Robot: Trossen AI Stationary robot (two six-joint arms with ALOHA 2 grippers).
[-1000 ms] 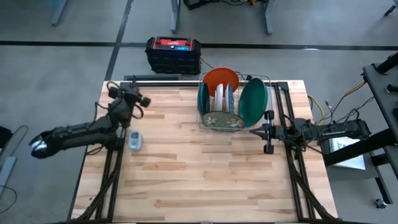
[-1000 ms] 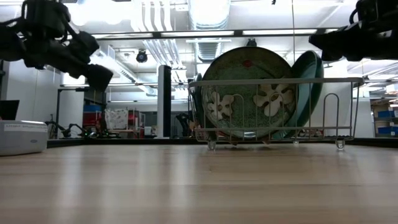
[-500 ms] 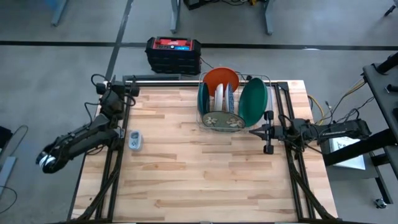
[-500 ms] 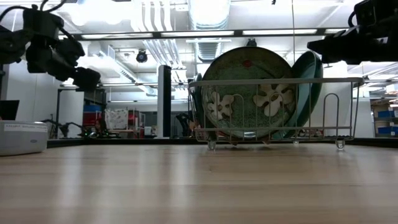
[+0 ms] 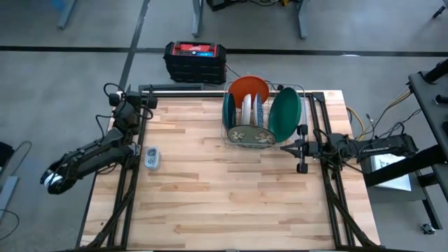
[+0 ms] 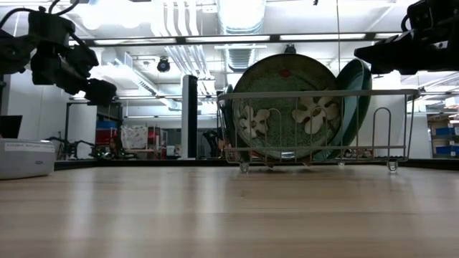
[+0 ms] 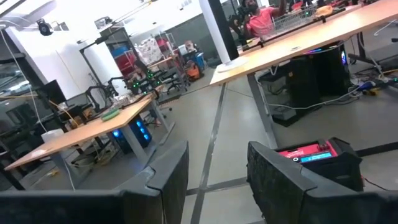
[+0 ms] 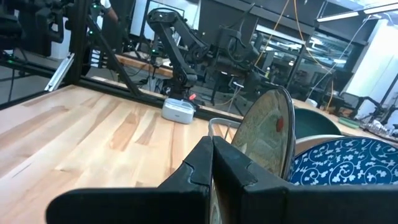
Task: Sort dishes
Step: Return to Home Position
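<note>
The dishes are seen standing on edge in the wire rack at the far side of the bench. From above the broad faces of some are shown: an orange dish at the back and a dark green plate on the right. From bench height, the olive plate with pale flowers covers nearly all the others. A blue patterned plate is cut off by the edge of the right wrist view. The left pincer is held spread above the far left corner of the bench, turned toward the room, where a red and black box is partly hidden behind one finger. The right pincer is pressed together, empty, just beside the rack near the right edge.
</note>
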